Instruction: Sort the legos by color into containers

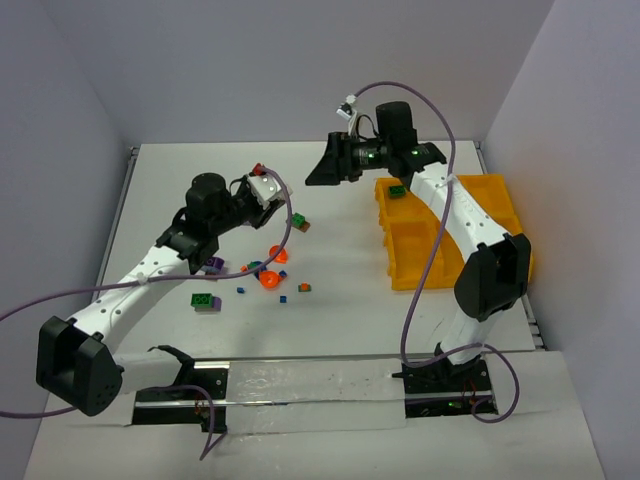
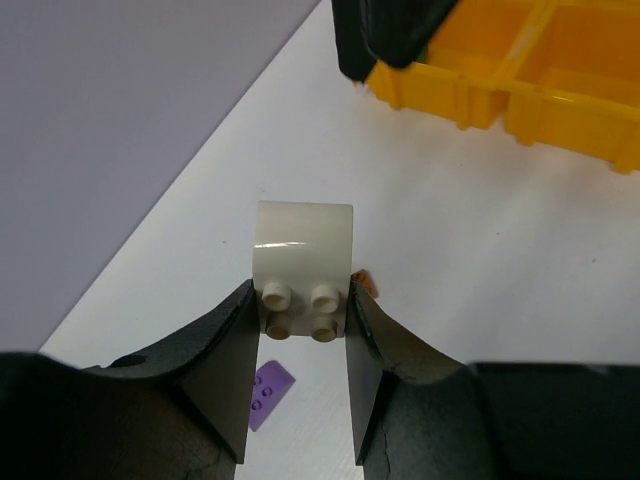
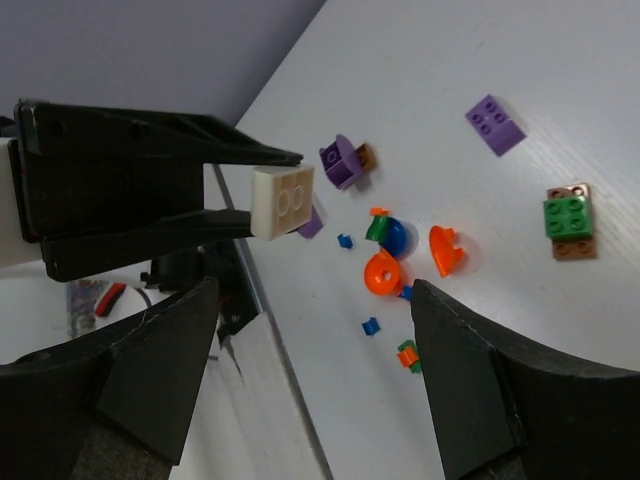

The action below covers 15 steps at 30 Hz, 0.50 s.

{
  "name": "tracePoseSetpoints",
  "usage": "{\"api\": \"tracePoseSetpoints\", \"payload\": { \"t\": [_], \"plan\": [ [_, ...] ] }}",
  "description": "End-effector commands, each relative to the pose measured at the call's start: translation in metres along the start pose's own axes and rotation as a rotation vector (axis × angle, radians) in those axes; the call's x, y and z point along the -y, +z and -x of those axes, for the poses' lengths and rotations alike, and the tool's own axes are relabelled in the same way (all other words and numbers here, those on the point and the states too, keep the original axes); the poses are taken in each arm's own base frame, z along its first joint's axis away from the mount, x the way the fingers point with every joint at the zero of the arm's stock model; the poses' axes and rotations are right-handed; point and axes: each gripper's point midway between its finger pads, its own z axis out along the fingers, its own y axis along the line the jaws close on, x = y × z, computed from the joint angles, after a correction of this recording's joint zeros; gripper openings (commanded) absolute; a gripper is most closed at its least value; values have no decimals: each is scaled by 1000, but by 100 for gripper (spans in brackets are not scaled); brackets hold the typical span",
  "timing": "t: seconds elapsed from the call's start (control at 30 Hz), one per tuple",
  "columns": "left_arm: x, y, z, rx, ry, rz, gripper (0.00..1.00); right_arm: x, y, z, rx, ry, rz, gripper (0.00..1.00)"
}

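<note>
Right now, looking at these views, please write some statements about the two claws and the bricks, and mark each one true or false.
1. The left claw grips a white studded plastic brick. True.
2. The right claw holds a purple brick. False: it is open and empty.
3. A small green brick lies in the yellow plastic tray. True.
4. The round orange dish pieces are in the tray. False: they lie on the white table.

We see the yellow tray [image 1: 498, 200] sitting flat, one green brick [image 1: 397, 190] in its far-left compartment. Left of the tray lie orange dishes [image 1: 268, 279] and a green-on-purple stack [image 1: 205, 301] (tiny bits between); a white brick [image 2: 303, 265] hangs gripped above them.
</note>
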Motion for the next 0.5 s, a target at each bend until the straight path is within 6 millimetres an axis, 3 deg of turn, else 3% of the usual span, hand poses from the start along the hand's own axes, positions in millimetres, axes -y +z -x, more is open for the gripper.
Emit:
{"api": "tracePoseSetpoints", "payload": {
  "t": [0.0,0.2,0.47],
  "plan": [
    [-13,4,29,87,44,47,2,-29,5,3,-25,-44,88,85],
    [-2,5,32,101,46,7,3,-34,22,-10,-67,-84,84,90],
    [10,8,36,113,57,-53,5,-40,38,-8,-79,-151,66,91]
  ]
}}
